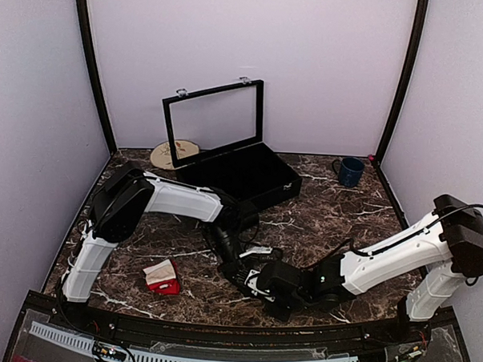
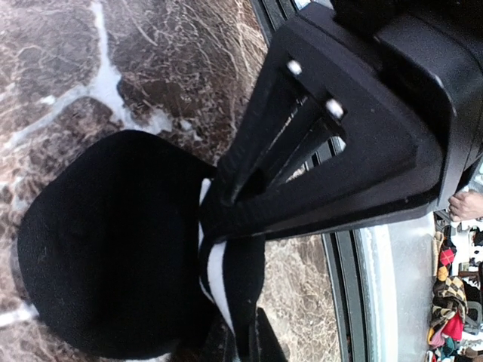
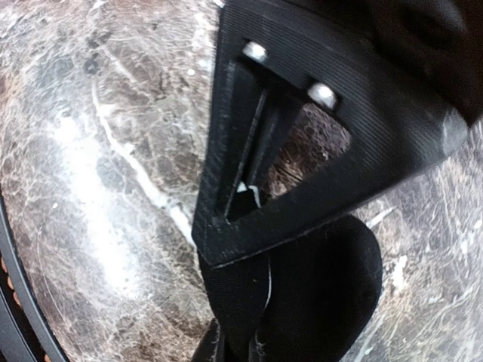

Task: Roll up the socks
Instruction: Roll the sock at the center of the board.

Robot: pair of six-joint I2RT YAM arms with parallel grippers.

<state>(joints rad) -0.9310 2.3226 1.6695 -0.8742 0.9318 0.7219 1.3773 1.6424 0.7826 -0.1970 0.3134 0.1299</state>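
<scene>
Currently, a black sock is clamped by the left pincer and pinched by the right pincer, at the table's 6 o'clock; red socks are seen loose at 7 o'clock.

1 case, 1 mug, 1 red sock bundle, 1 black sock.

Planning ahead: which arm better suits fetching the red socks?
Likely left: the red socks lie near its base. Left hand and right hand both hold the black sock.
</scene>
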